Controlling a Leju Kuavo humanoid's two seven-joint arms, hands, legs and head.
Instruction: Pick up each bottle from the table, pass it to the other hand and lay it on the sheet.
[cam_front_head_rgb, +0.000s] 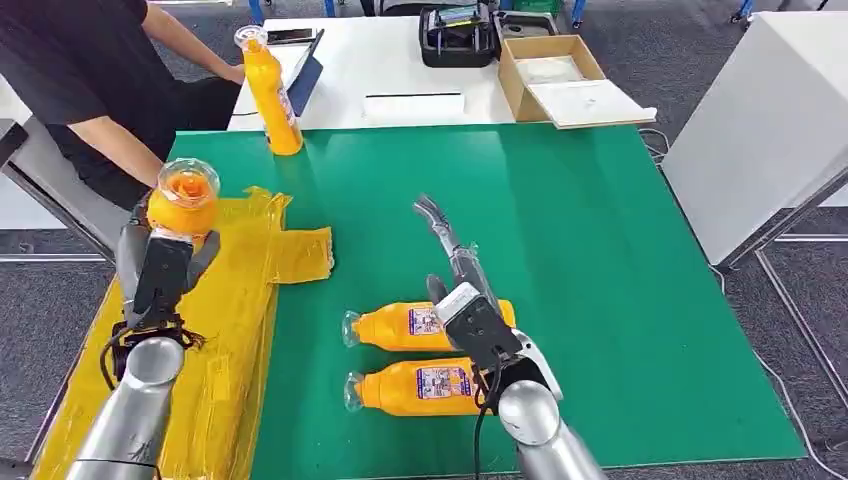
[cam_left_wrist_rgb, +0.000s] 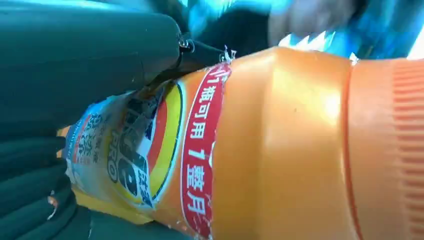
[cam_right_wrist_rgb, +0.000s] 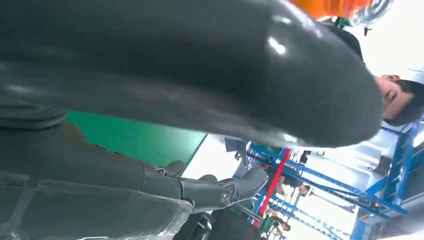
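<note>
1. Head view: the left hand (cam_front_head_rgb: 165, 270) grips an orange bottle (cam_front_head_rgb: 183, 200), holding it up over the yellow sheet (cam_front_head_rgb: 240, 330) at the left edge of the green table (cam_front_head_rgb: 600, 260).
2. Left wrist view: dark fingers (cam_left_wrist_rgb: 75, 75) wrap the labelled body of that bottle (cam_left_wrist_rgb: 280, 145).
3. The right hand (cam_front_head_rgb: 455, 270) hovers over the table's middle, fingers spread and holding nothing; the right wrist view shows its fingers (cam_right_wrist_rgb: 220, 192) apart.
4. Two bottles lie on their sides near the front edge, one (cam_front_head_rgb: 400, 326) just behind the other (cam_front_head_rgb: 415, 387), both partly under the right arm.
5. A fourth bottle (cam_front_head_rgb: 272, 92) stands upright at the far-left corner.
6. A person (cam_front_head_rgb: 90, 80) sits beyond that corner.
</note>
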